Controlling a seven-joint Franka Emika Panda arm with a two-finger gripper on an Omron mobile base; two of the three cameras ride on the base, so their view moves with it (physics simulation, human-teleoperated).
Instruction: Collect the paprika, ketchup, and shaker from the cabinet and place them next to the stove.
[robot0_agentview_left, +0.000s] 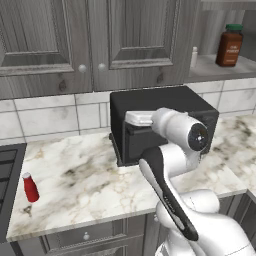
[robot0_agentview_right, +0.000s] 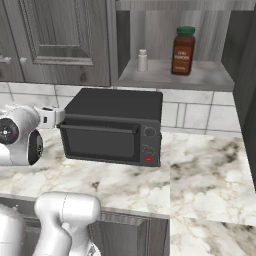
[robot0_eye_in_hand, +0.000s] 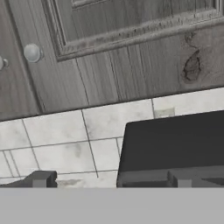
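Ketchup (robot0_agentview_left: 30, 188) on the counter, two items on the shelf.
Nearest, the red bottle stands upright on the marble counter (robot0_agentview_left: 90, 185) just right of the stove (robot0_agentview_left: 7, 175). Farther back, the gripper (robot0_eye_in_hand: 109, 180) hangs with jaws wide and empty at the toaster oven (robot0_agentview_right: 112, 127). Farthest, paprika (robot0_agentview_right: 183, 50) and shaker (robot0_agentview_right: 142, 60) stand apart in the cabinet (robot0_agentview_right: 200, 77).

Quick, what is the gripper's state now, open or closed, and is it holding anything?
Gripper: open, holding nothing; its fingertips stand wide apart.
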